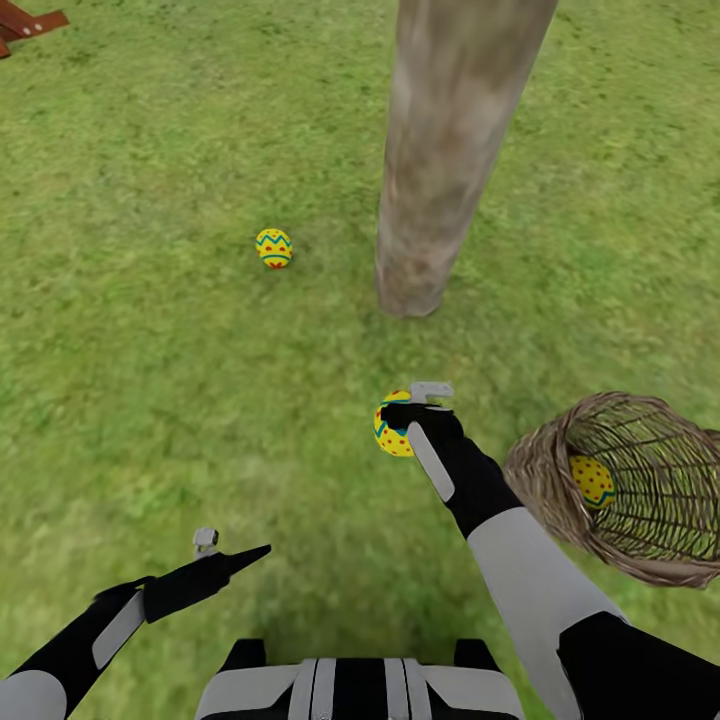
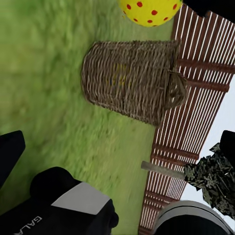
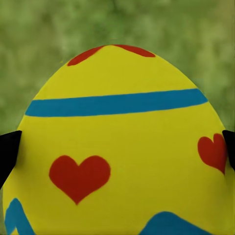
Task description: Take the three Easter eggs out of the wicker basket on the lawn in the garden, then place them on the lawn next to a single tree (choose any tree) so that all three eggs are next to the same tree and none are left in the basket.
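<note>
1. Egg two is in hand: the right gripper (image 1: 398,412) is closed around an Easter egg (image 1: 391,430) above the lawn (image 1: 150,350), near the tree (image 1: 440,180).
2. One egg (image 1: 274,247) already lies beside the trunk; another (image 1: 592,480) remains in the tipped wicker basket (image 1: 625,490).
3. Left gripper (image 1: 232,552) hangs empty; I cannot tell how far it is open.
4. Next, probably: lower and release by the trunk.

From the head camera I see a reddish-brown wooden piece (image 1: 28,25) at the far left corner, and my left wrist camera shows a red-brown slatted fence (image 2: 196,98) with dark foliage (image 2: 213,178) beside it
</note>
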